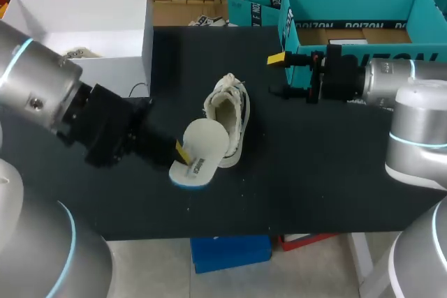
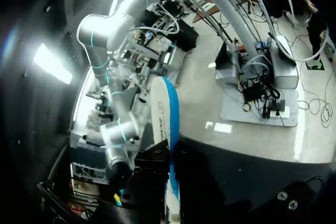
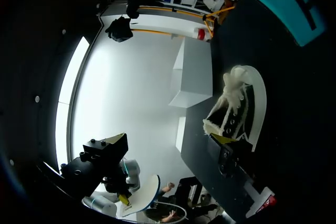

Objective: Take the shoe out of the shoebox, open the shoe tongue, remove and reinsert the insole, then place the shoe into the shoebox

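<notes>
White shoe (image 1: 229,120), one, stands upright mid-bench (image 1: 314,172); one insole (image 1: 202,148) just beside it, pinched in the left end effector (image 1: 183,155); right end effector (image 1: 278,75) gapes empty; one white box (image 1: 84,5) far-left

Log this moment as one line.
left gripper: shut on insole | insole: at heel of shoe | right gripper: open, empty, clear of shoe | shoe: on table, outside box
</notes>
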Controlling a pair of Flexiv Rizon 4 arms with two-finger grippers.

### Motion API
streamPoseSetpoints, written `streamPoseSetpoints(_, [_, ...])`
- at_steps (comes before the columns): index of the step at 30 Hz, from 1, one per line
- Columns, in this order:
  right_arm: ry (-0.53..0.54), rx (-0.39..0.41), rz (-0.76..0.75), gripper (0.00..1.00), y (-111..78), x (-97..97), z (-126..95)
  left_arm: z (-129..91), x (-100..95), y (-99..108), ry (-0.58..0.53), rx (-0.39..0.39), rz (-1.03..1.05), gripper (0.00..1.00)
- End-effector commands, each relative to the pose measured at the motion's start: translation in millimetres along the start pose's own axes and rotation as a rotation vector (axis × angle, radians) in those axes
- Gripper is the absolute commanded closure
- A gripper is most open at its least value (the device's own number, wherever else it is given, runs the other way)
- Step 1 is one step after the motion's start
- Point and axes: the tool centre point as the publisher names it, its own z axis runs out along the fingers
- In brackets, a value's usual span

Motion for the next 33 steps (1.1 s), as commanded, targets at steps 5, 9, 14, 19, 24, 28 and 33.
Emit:
streamPoseSetpoints(5, [-0.001, -0.004, 0.000, 0.00, -0.6, -1.2, 1.8, 20.5, 49.7, -0.1, -0.342, -0.114, 0.110, 1.00])
streamPoseSetpoints(9, [-0.001, -0.004, 0.000, 0.00, -0.6, -1.2, 1.8, 27.6, 59.0, 17.1, -0.369, -0.132, 0.116, 1.00])
streamPoseSetpoints(14, [-0.001, -0.004, 0.000, 0.00, -0.6, -1.2, 1.8, 29.5, 62.8, 44.7, -0.405, -0.170, 0.113, 1.00])
streamPoseSetpoints(19, [-0.001, -0.004, 0.000, 0.00, -0.6, -1.2, 1.8, 28.7, 64.2, 65.7, -0.409, -0.172, 0.077, 1.00])
streamPoseSetpoints(24, [-0.001, -0.004, 0.000, 0.00, -0.6, -1.2, 1.8, 28.7, 64.2, 65.7, -0.409, -0.172, 0.077, 1.00])
streamPoseSetpoints(28, [-0.001, -0.004, 0.000, 0.00, -0.6, -1.2, 1.8, 28.7, 64.2, 65.7, -0.409, -0.172, 0.077, 1.00])
streamPoseSetpoints(33, [-0.001, -0.004, 0.000, 0.00, -0.6, -1.2, 1.8, 28.7, 64.2, 65.7, -0.409, -0.172, 0.077, 1.00])
